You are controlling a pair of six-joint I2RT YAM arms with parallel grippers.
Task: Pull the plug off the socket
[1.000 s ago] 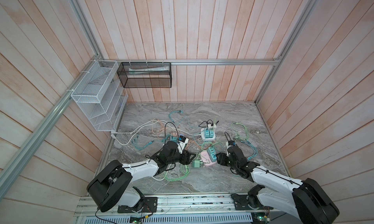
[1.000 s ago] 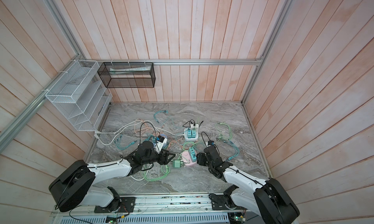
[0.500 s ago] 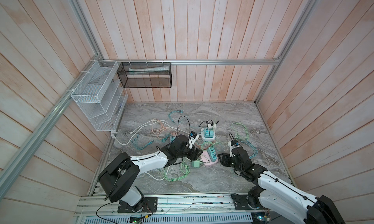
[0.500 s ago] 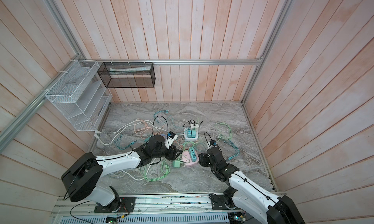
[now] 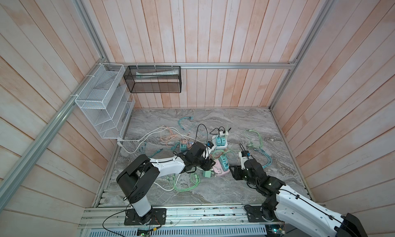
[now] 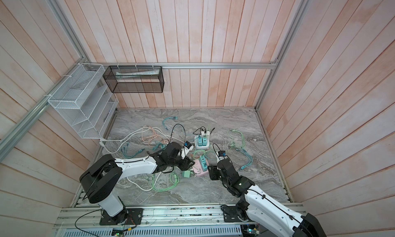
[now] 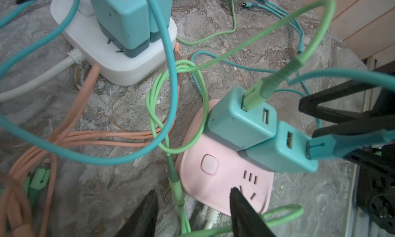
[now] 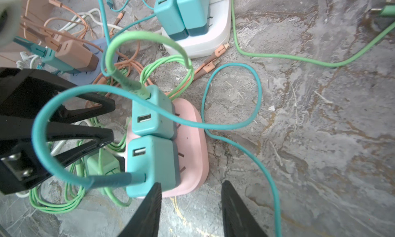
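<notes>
Both arms reach low and outstretched. Left gripper [image 5: 210, 164] sits at the socket's [image 5: 218, 171] 9 o'clock, right gripper [image 5: 231, 169] at 3 o'clock. Both have jaws apart and hold nothing.

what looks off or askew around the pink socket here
The teal charger with the green cable sits square on the pink socket, in line with the second teal charger. A green charger lies loose on the table beside the socket, unplugged.
</notes>
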